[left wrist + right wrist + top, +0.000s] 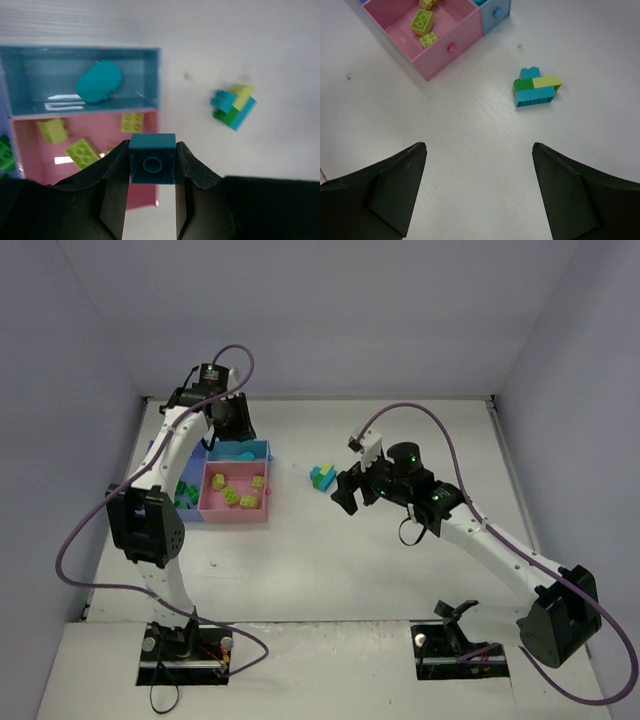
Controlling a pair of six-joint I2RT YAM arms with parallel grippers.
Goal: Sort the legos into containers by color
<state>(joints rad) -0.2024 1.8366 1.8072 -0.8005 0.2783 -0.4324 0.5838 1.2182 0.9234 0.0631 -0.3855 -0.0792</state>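
Pinching teal brick [152, 159] in L gripper [152, 148], pads on two opposite side faces, hollow underside toward wrist cam. Looks a square, firm hold; prob. no regrip needed. Hanging near far end of the trays in top view; from the wrist, brick shows over pink tray's [95, 127] near-right corner. Can't tell true height.

Keep it shut till past pink. Carry fwd to light-blue tray [80, 48], just beyond pink and sharing a wall w/ it. Aim for bare floor right of the teal piece [99, 81] lying there, not on top of it. Lower close to the rim before spreading the pads, so no bounce out. Avoid early release: would land among yellow-green bricks [82, 152] in pink, wrong colour. Avoid overshoot to the right too; narrow tray, open table beyond the wall. Lift straight up after, so as not to clip the wall.

Spread wide and empty at R gripper [479, 146], hanging over table [470, 125] short of the cluster [536, 89]: teal, green and yellow-green bricks stuck together, lying well apart from the trays. Hold R side back while L works; no crossing needed anyway. Expect cluster to need pulling apart, likely a two-gripper job, so finish the drop first.
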